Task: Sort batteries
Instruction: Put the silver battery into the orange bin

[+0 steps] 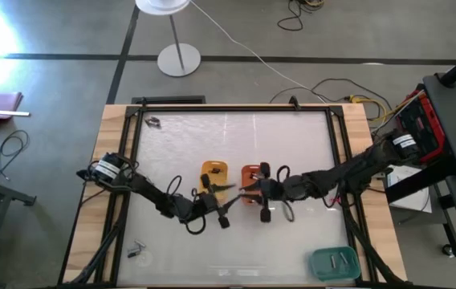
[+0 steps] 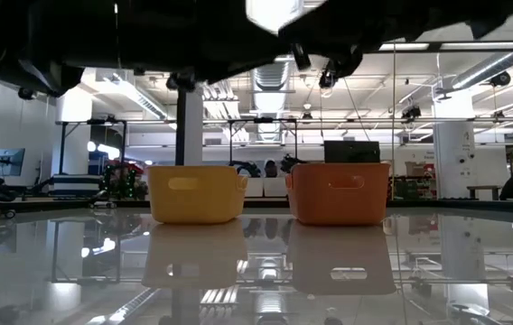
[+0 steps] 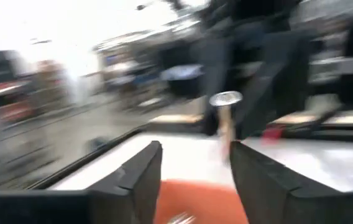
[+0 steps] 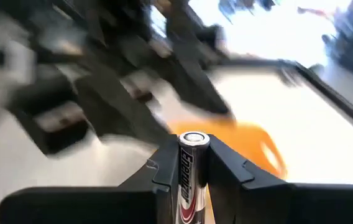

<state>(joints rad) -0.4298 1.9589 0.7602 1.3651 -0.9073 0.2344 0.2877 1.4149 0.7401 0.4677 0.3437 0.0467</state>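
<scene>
My right gripper (image 4: 192, 163) is shut on a silver-and-black battery (image 4: 189, 180) and hangs over the table's middle (image 1: 250, 189), by the orange tray (image 1: 252, 172). My left gripper (image 3: 195, 167) is open with nothing between its fingers, close in front of the yellow tray (image 1: 214, 173), with the orange tray (image 3: 195, 200) showing below its fingers. Both trays stand side by side on the table in the low view, the yellow tray (image 2: 196, 192) and the orange tray (image 2: 338, 192). Loose batteries lie at the far left (image 1: 154, 122) and near left (image 1: 136, 251). My right gripper pinches the battery's body between its two fingers, the battery lying along the fingers. The battery's silver end cap (image 4: 193, 138) sticks out just past the fingertips. The battery is lifted clear of the table.
A teal tray (image 1: 334, 262) with a few batteries in it stands at the near right corner. The two arms' grippers are close together over the table's middle. Cables and a lamp stand (image 1: 178, 58) lie on the floor beyond the far edge.
</scene>
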